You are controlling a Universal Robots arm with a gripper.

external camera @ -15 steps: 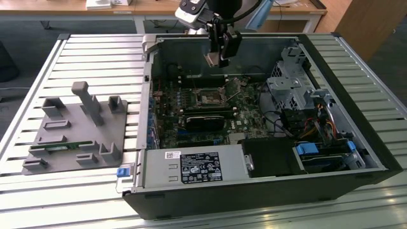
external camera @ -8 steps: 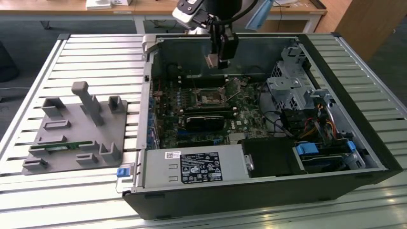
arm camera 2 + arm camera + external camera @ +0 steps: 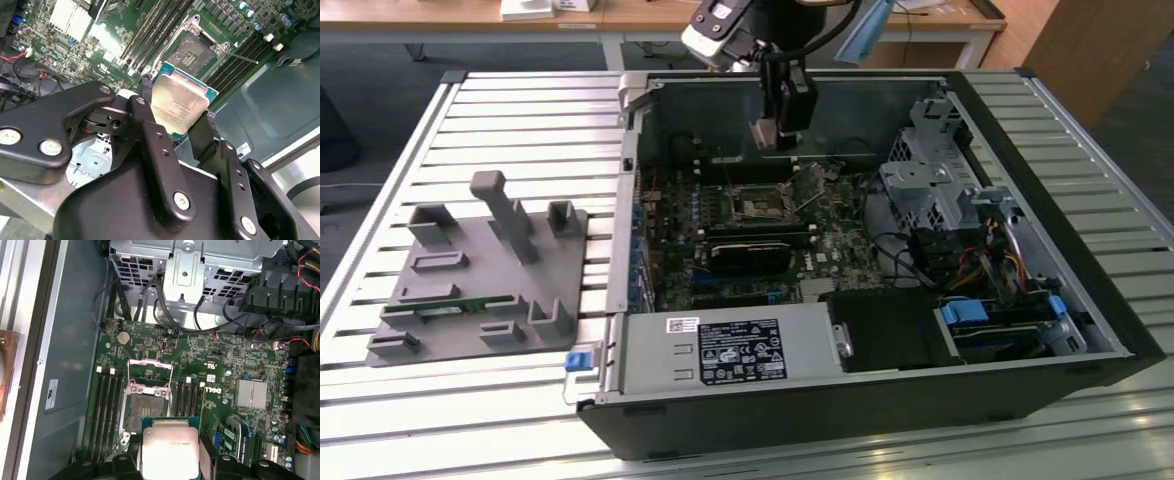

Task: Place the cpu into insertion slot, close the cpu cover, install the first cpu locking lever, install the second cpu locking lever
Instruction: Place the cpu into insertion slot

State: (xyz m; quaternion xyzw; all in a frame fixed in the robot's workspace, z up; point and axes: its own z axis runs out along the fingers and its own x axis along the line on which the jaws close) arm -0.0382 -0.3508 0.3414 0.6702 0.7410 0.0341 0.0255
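The hand (image 3: 174, 114) clamps the cpu (image 3: 181, 100) by two edges. The insertion slot (image 3: 193, 53) lies apart beneath, its cpu cover (image 3: 150, 372) raised; memory slots (image 3: 106, 410) flank it.

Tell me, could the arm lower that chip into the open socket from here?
Probably yes: the end effector holds the cpu above the insertion slot, the cpu cover stands flipped up, and nothing lies between.

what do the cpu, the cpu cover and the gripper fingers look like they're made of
cpu: the top looks like dull metal, silvery-tan with soft glare; its rim is green, likely circuit board.
cpu cover: thin bright sheet metal, probably steel, glinting at the edges.
gripper fingers: matte black, with silver screws; painted metal or hard plastic, cannot tell which.
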